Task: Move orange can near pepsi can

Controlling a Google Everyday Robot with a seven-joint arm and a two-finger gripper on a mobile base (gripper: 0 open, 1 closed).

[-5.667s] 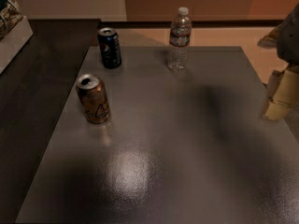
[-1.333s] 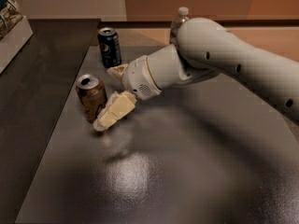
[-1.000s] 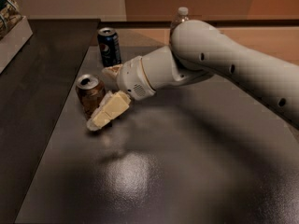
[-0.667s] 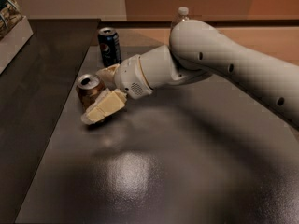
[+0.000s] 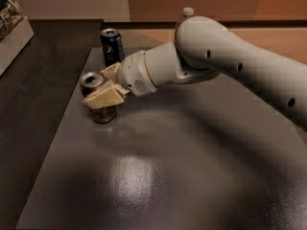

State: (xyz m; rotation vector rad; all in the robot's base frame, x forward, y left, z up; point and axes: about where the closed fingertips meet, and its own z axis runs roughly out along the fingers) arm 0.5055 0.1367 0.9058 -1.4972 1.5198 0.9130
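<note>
gripper: cream two-finger gripper (image 5: 95,87) on a smooth off-white wrist, low over the left part of the tabletop; flat, wedge-shaped fingers (image 5: 103,97) closing on the orange can, the near one lying across the front of the can's body, the far one showing behind its rim.
orange can: coppery orange-brown metal drink can (image 5: 103,113), cylindrical, standing on the left side of the table between the two fingers; dull silver top with a dark opening in view, lower body bare beneath the near finger.
pepsi can: dark navy-blue metal drink can (image 5: 112,46) with a silver top and a round red-white-blue logo, upright near the far left corner of the table, behind the orange can and apart from it.
arm: thick rounded arm (image 5: 230,56) in an off-white shell with small dark holes, reaching in from the right edge across the table.
bottle: clear plastic bottle (image 5: 188,12), only its white cap and a little neck showing above the arm at the far edge.
table: dark grey flat tabletop (image 5: 168,186), glossy, with a soft pale sheen towards the front.
left side: darker matte counter (image 5: 33,95) beside the table, with a pale box (image 5: 14,30) at its far end.
</note>
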